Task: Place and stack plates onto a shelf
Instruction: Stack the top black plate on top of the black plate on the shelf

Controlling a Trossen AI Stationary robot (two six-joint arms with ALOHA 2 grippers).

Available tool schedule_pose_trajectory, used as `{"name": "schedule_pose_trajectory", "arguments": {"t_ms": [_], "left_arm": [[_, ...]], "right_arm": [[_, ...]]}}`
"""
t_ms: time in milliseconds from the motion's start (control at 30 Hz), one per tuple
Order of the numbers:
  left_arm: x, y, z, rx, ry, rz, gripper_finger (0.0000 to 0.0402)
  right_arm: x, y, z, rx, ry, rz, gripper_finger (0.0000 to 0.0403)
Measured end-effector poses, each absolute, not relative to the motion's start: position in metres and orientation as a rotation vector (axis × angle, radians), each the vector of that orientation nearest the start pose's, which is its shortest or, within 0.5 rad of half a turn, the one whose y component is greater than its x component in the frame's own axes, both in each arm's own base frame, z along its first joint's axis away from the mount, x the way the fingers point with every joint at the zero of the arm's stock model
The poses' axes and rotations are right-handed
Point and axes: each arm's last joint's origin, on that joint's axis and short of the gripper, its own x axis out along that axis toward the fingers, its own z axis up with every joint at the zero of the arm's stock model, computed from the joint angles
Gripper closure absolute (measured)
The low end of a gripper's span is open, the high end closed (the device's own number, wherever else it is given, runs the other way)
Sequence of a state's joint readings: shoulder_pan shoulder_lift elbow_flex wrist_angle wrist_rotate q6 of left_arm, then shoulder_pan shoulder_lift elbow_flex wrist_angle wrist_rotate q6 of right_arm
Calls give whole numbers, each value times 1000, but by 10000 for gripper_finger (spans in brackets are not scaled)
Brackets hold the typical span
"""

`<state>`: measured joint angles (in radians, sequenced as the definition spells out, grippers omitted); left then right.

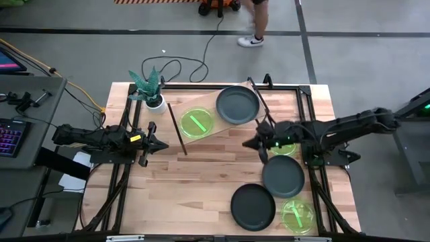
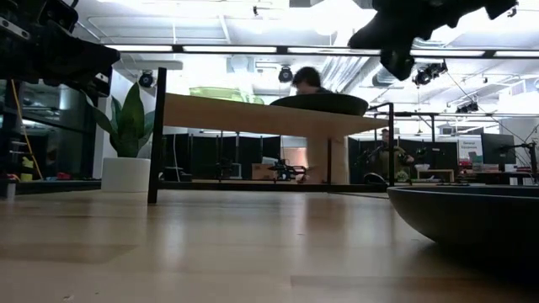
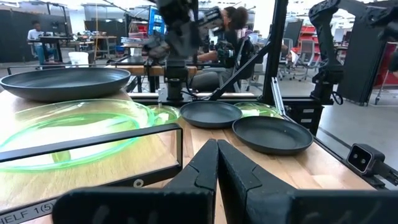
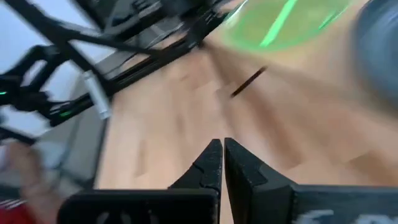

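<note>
Shelf [image 1: 222, 124] loaded with two plates | right gripper [image 1: 254, 142] pinched shut, empty, above bare table | left gripper [image 1: 156, 145] shut, parked | fingers should be opened wide before rim is approached

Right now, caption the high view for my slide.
Two plates on the shelf, four on the table; right gripper beside it.

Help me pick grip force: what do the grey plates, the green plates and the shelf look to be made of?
Grey plates: opaque, matte dark, likely ceramic or melamine; no gloss shows. Green plates: translucent with bright edges, the wood showing through, probably plastic or tinted glass. Shelf: light wooden board with visible grain on thin black legs that look like metal.
</note>
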<state>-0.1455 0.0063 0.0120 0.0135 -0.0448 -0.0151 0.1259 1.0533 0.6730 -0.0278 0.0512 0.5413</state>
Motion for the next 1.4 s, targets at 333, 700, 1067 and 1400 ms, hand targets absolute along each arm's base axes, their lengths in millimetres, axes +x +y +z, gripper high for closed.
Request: {"name": "schedule_pose_trajectory", "arguments": {"t_ms": [333,700,1067,1400], "left_arm": [[96,-13,168,-17,-19,-101,401],[96,-13,168,-17,-18,-101,401],[96,-13,168,-17,-18,-101,401],[96,-13,168,-17,-19,-100,401]], "right_arm": [[207,82,217,703,785,-204,391],[162,62,187,580,1228,-675,289],[150,53,183,582,1424,-769,261],[158,57,164,513,1567,-798,261]]}}
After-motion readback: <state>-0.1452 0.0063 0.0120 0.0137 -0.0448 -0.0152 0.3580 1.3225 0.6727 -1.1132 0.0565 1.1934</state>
